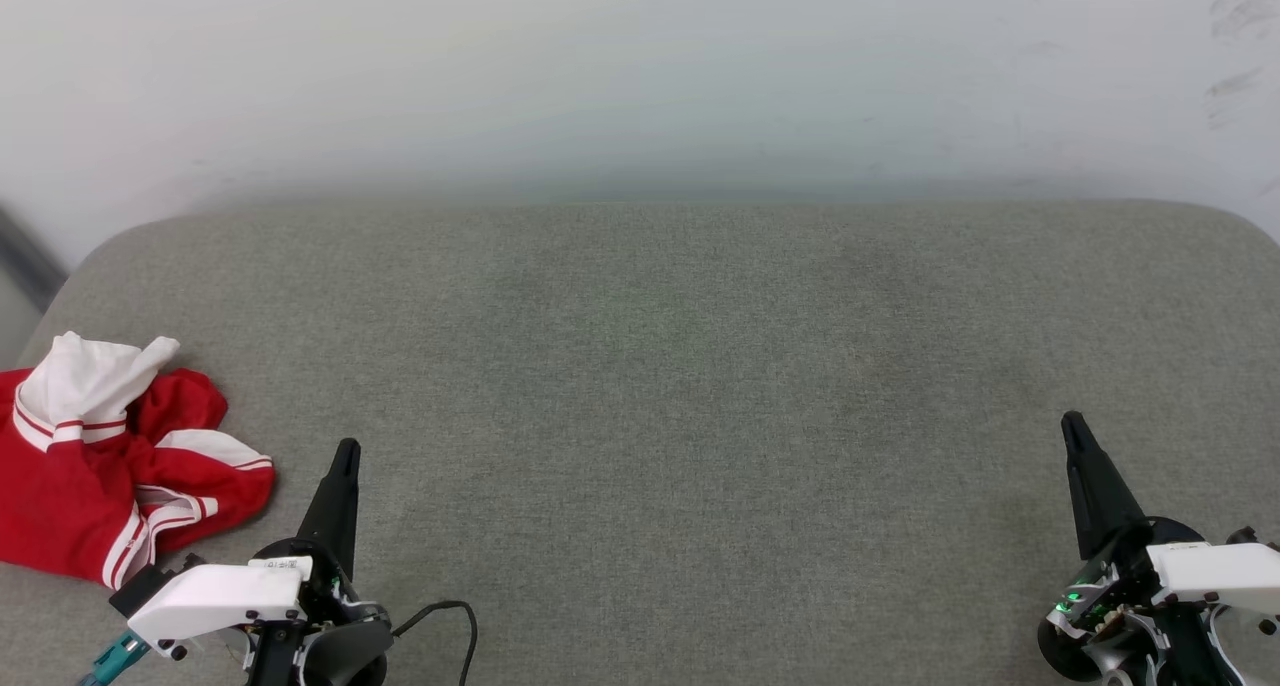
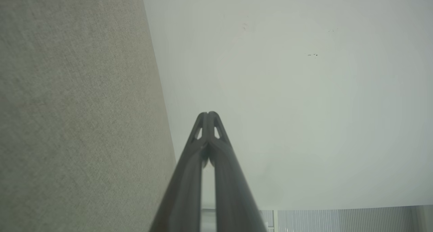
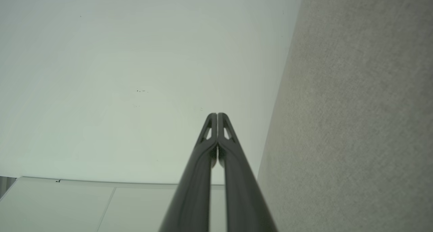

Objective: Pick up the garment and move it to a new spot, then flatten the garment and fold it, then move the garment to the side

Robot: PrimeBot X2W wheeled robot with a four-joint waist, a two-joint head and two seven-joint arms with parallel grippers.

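left hand (image 1: 347, 448) closed, pointing up, near crumpled garment (image 1: 80, 496); right hand (image 1: 1073, 423) also closed, far from it

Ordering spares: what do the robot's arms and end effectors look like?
Left end effector and right end effector: two long, dark, tapering fingers each, on white wrist housings. A black cable and teal connector show at the left wrist; a green light at the right.

Left claw (image 1: 345, 453) closed, empty, low at left; right claw (image 1: 1072, 426) closed, empty, low at right.
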